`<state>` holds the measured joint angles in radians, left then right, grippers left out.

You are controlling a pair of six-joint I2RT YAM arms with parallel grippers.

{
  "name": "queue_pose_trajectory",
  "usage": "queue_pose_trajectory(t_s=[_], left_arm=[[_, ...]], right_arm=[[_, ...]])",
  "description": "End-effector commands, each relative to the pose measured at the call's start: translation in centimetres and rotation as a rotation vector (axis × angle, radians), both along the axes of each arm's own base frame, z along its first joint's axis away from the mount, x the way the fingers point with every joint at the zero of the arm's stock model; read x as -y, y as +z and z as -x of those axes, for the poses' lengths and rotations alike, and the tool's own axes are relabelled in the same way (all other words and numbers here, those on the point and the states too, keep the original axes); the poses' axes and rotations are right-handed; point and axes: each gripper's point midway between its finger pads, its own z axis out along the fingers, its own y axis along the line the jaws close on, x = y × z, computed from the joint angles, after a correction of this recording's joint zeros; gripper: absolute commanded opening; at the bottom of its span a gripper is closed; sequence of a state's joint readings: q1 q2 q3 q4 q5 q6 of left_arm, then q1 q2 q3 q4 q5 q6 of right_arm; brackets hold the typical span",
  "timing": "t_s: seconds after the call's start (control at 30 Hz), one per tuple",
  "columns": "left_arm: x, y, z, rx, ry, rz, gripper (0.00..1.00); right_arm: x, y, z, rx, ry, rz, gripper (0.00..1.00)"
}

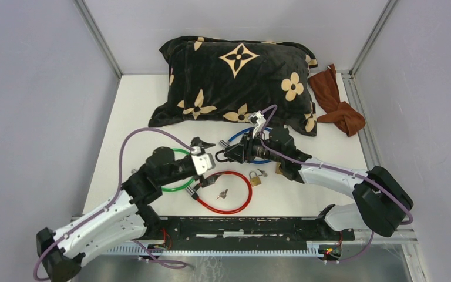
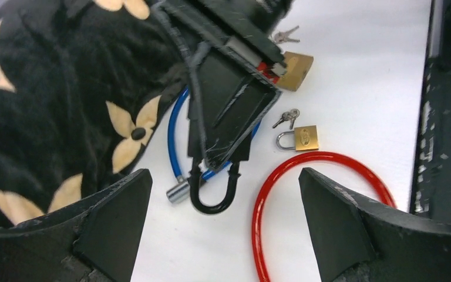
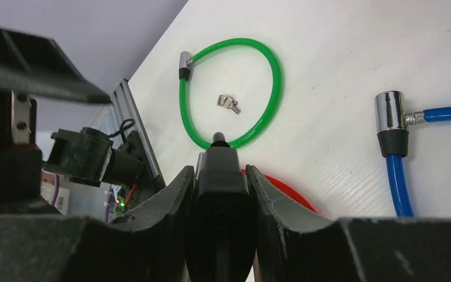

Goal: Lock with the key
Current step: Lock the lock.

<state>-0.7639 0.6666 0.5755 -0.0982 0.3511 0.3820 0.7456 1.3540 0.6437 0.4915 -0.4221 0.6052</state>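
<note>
Black and smooth, your rounded lock (image 3: 218, 211) sits clamped in the right gripper (image 3: 218, 175). The left gripper (image 2: 222, 181) gapes wide.

left pincer (image 2: 223, 176) spread wide; right pincer (image 3: 220, 170) clamped; both arms angled inward, tips near.

Black plush pillow (image 1: 235, 82) with tan flower motifs lies at the white desk's (image 1: 135, 117) far edge, brown cloth (image 1: 329, 91) just beside its right end.
</note>
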Motion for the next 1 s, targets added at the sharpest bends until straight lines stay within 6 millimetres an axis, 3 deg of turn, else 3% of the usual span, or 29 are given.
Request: queue_pose_trajectory(t_s=[0.0, 0.13, 0.4, 0.6, 0.7, 0.87, 0.97], left_arm=[[1.5, 1.9, -2.5, 0.355, 0.039, -0.107, 1.00], [3.0, 1.7, -2.0, 0.323, -0.019, -0.093, 1.00], [4.1, 0.2, -2.1, 0.300, -0.059, -0.106, 1.00], [4.8, -1.1, -1.0, 0.215, -0.114, -0.110, 0.99], [4.8, -1.6, -1.0, 0.201, -0.114, -0.112, 0.93], [5.3, -0.8, -1.5, 0.209, -0.098, -0.081, 0.73], [5.1, -1.6, -1.6, 0.200, -0.092, -0.100, 0.72]], right_arm=[[-0.9, 5.9, -0.7, 0.035, -0.044, -0.229, 0.00], [-1.0, 6.2, 0.1, 0.016, -0.020, -0.267, 0.00], [-1.0, 7.0, 1.9, 0.027, 0.019, -0.284, 0.00], [-0.8, 7.9, 2.4, 0.052, 0.023, -0.297, 0.00], [-1.0, 8.1, 2.6, 0.056, 0.031, -0.300, 0.00], [-1.3, 8.4, 3.0, 0.062, 0.046, -0.314, 0.00], [-1.4, 8.7, 3.2, 0.067, 0.054, -0.318, 0.00]])
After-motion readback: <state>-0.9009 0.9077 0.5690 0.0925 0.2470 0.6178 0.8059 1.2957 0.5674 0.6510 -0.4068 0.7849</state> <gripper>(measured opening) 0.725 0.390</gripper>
